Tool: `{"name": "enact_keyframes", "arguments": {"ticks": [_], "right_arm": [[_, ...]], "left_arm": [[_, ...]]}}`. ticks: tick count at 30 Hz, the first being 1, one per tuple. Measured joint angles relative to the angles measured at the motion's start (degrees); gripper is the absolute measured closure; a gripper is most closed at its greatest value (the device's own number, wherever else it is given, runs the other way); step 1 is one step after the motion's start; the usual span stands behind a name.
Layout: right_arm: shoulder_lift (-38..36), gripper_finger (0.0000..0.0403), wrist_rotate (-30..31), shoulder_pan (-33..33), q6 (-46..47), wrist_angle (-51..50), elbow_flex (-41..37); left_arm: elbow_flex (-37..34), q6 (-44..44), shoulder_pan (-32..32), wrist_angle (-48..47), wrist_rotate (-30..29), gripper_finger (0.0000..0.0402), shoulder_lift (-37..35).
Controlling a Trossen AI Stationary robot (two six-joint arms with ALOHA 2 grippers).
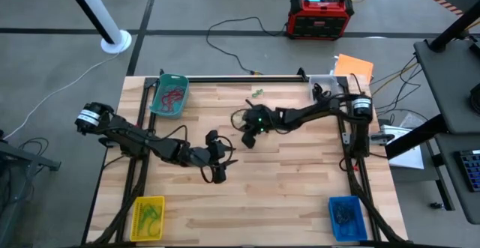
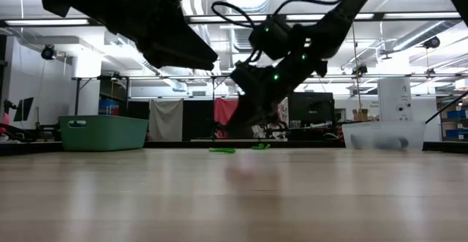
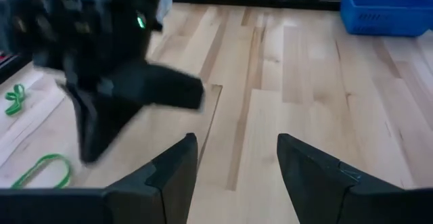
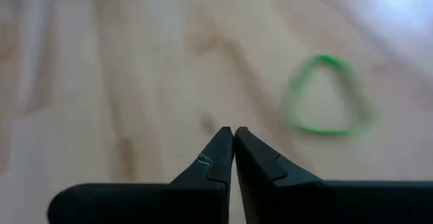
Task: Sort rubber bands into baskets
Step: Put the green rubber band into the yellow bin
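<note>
While the right end effector (image 4: 233, 137) hovers clenched and empty, green rubber band (image 4: 327, 94) just beside it, left end effector (image 3: 235, 158) released

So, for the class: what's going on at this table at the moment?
A two-armed robot is sorting rubber bands into corner baskets. The right hand is shut and empty, hanging just above the table near a green rubber band. The left hand is open and empty over bare wood. The teal basket holds red bands, the yellow basket green ones, the blue basket dark ones.
</note>
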Motion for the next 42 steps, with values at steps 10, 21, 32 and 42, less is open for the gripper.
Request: {"name": "enact_keyframes", "arguments": {"ticks": [10, 21, 32, 42], "right_arm": [[-9.3, 0.0392, 15.4, -1.0, -6.4, -14.8, 0.0], [-14.9, 0.0392, 23.1, -1.5, -7.9, -19.9, -1.4], [-18.6, 0.0392, 23.7, -1.6, -7.0, -26.4, -1.7], [-28.2, 0.0392, 24.2, -1.6, -5.1, -27.1, -8.3]], "left_arm": [[-0.1, -3.8, 0.0, -1.0, -0.1, 0.0214, 0.0], [1.5, -7.4, 3.1, -2.9, -2.6, 0.0214, 0.0], [2.9, 7.1, 14.8, -8.0, 3.5, 0.0214, 0.0], [2.9, 21.4, 24.3, -7.9, 15.6, 0.0214, 0.0]]}}
